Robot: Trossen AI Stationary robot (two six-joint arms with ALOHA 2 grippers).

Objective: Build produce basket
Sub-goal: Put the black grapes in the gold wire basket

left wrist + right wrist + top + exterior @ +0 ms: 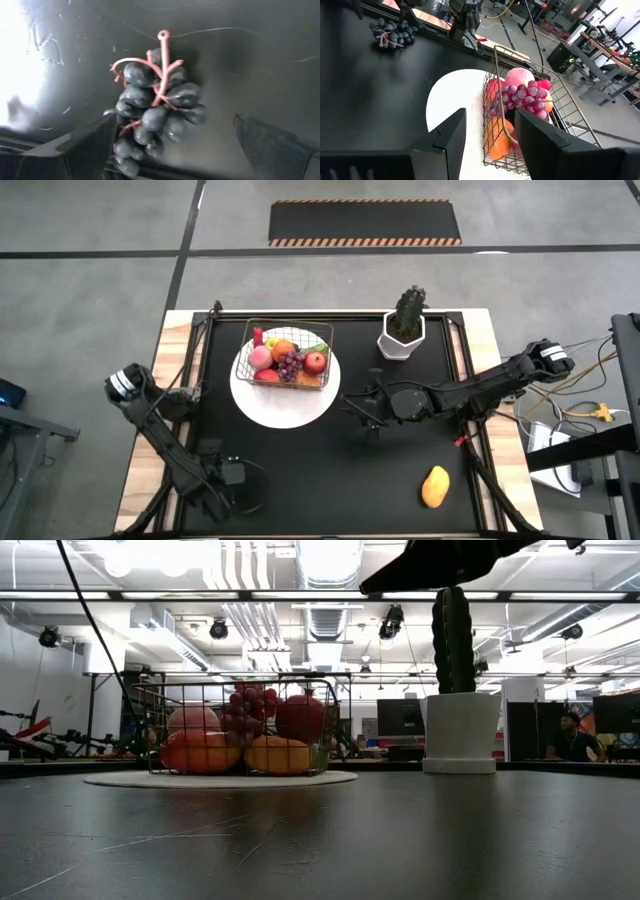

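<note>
Black matting covers the wooden table [475,330], and past its far edge the low view looks into a workshop of ceiling lights, ducts and monitors, with a person seated at the far right. On a round white plate [262,406] toward the table's left-middle stands the wire basket [322,332], already holding a pink peach [260,358], an orange [284,348], a red apple [315,362] and a purple grape bunch [289,365]; other red and orange pieces lie beneath them. A potted cactus [407,313] in a white hexagonal pot stands to the right of the basket, well apart from it.

Just right of the plate hovers the right gripper [368,408], reaching in from the right edge. Its wrist view shows its two dark fingers [451,131] parted and empty, with the basket's near corner and the grapes showing between them. A yellow mango [434,486] lies alone near the table's front right, well apart from that gripper.

At the front left the left gripper [222,480] is low over the mat. Its wrist view shows a dark grape bunch [155,112] with a pink stem lying on the mat between its spread fingers [85,145]; the bunch's lower end is just beside the one finger, though contact cannot be told, and the other stands clear of it.
</note>
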